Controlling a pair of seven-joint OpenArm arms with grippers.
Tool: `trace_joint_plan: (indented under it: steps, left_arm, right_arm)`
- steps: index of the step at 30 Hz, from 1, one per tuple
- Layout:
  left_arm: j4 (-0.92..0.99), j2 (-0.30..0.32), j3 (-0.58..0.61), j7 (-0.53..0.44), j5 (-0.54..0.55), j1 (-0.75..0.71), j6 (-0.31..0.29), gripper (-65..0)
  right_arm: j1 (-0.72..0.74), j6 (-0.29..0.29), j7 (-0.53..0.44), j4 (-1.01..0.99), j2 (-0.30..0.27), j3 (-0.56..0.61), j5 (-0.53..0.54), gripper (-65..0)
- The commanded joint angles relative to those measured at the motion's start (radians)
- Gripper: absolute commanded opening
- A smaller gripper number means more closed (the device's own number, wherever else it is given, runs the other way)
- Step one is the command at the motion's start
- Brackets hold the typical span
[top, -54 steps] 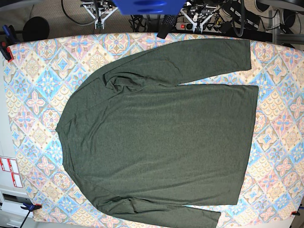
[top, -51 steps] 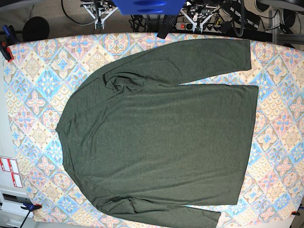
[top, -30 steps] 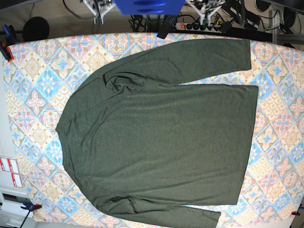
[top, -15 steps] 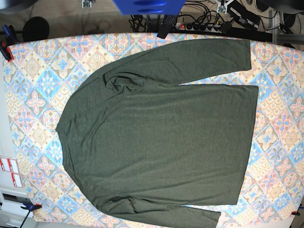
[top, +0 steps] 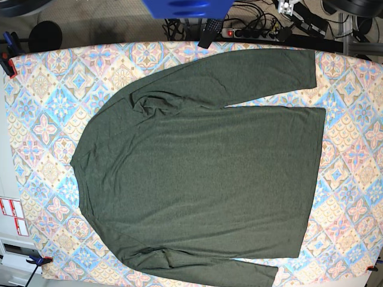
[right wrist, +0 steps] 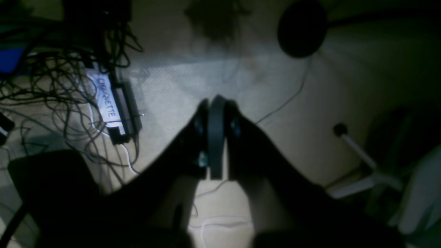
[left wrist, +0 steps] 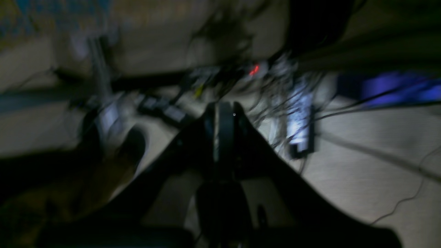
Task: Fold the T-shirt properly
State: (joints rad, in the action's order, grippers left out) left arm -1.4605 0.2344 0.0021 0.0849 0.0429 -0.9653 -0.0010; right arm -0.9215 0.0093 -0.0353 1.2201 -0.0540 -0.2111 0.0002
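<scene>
The T-shirt [top: 197,167] lies flat and unfolded on the patterned table cover [top: 42,107], filling most of it. Its neck end points to the base view's left, its hem to the right. The near sleeve runs along the body's lower edge at the bottom of that view; the far sleeve stretches up and to the right from the shoulder, its cuff near the cover's far right corner. A few wrinkles bunch at the far shoulder. I judge the task not begun: no fold is made, and both sleeves and the body are left to do.

Beyond the T-shirt, off the cover's far edge, lie cables and a power strip [top: 236,31] on the floor. Both wrist views look down at that floor, not at the shirt. The left gripper [left wrist: 223,113] has its fingers pressed together and holds nothing; its view is blurred. The right gripper [right wrist: 215,106] is likewise pressed together and empty.

Against the earlier frames, the shirt has not shifted, while the left gripper seen past the far edge has drawn out of the base view and only the right one's tip still shows at the top.
</scene>
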Motion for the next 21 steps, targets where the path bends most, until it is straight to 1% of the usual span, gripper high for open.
trace_joint_plan:
  steps: [1, 3, 6, 11, 12, 14, 17, 19, 21]
  left_arm:
    - [-0.085, 0.039, -0.001, -0.01, 0.051, -0.06, 0.003, -64.9]
    - [-0.173, 0.067, -0.003, -0.009, 0.13, -0.096, 0.003, -64.9]
    - [-0.268, 0.119, -0.003, -0.009, 0.229, -0.139, 0.003, -64.8]
    - [-0.326, 0.204, -0.004, -0.009, 0.358, -0.146, 0.008, -64.6]
    - [-0.326, 0.222, -0.006, -0.009, 0.378, -0.143, 0.008, -63.5]
    - [-0.326, 0.247, -0.02, -0.009, 0.417, -0.126, 0.008, -58.8]
    - [-0.322, 0.254, -0.053, -0.009, 0.463, -0.099, 0.008, -49.0]
    - [-0.32, 0.254, -0.096, -0.009, 0.47, -0.083, 0.008, -44.4]
    - [-0.317, 0.254, -0.127, -0.007, 0.469, -0.057, 0.008, -42.0]
  right_arm:
    - [-0.024, -0.007, -0.025, 0.045, -0.016, -0.007, 0.001, -65.0]
    - [-0.047, -0.009, 0.013, 0.119, -0.016, -0.011, 0.001, -65.0]
    - [-0.067, -0.009, 0.064, 0.229, -0.013, -0.055, 0.001, -65.0]
    - [-0.103, -0.009, 0.122, 0.413, -0.011, -0.069, 0.001, -65.0]
    - [-0.103, -0.009, 0.137, 0.447, -0.011, -0.069, 0.001, -65.0]
    - [-0.103, -0.009, 0.179, 0.504, -0.011, -0.069, 0.001, -65.0]
    - [-0.1, -0.009, 0.24, 0.573, -0.011, -0.069, 0.001, -65.0]
    - [-0.098, -0.009, 0.274, 0.61, -0.011, -0.067, 0.001, -65.0]
    - [-0.098, -0.009, 0.306, 0.636, -0.011, -0.067, 0.001, -65.0]
